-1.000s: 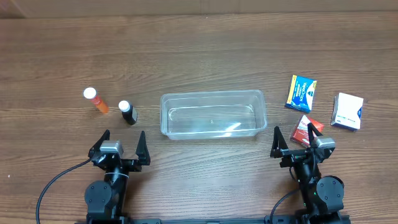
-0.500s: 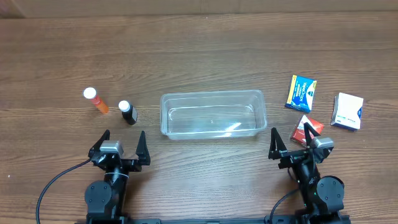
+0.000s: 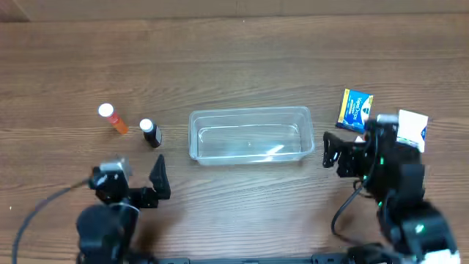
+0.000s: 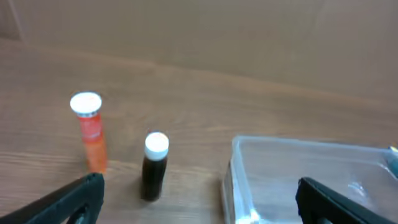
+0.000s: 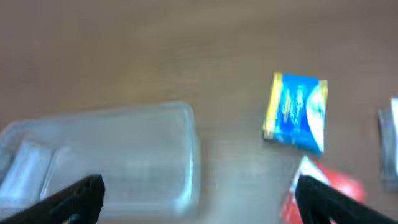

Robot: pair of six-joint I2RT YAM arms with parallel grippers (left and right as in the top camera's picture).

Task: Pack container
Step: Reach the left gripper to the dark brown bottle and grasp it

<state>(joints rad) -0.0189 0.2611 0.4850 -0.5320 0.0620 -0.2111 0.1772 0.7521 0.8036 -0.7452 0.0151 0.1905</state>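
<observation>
- The blue box [image 3: 355, 108] carried white and yellow print, but it was too small in the overhead view and too blurred in the right wrist view to read.
- The white box [image 3: 415, 126] showed a blue label patch. Its writing could not be read, and the right arm covered part of it.
- A red box [image 5: 318, 194] lay just below the blue one in the right wrist view, its print a blur.
- The container [image 3: 249, 112] sat near the middle of the wooden worktop [image 3: 234, 51], between the bottles and the boxes. Only worktop grain and glare showed through its clear floor.
- An orange bottle [image 3: 113, 120] with a white cap stood upright at the left. A dark bottle [image 3: 150, 133] with a white cap stood near it, closer to the container, and neither label was legible.
- The left gripper [image 4: 205, 205] hung well above the worktop facing the two bottles, its jaws spread wide.
- The right gripper [image 5: 205, 202] faced the container's right end and the blue box, its jaws also spread wide and holding nothing.
</observation>
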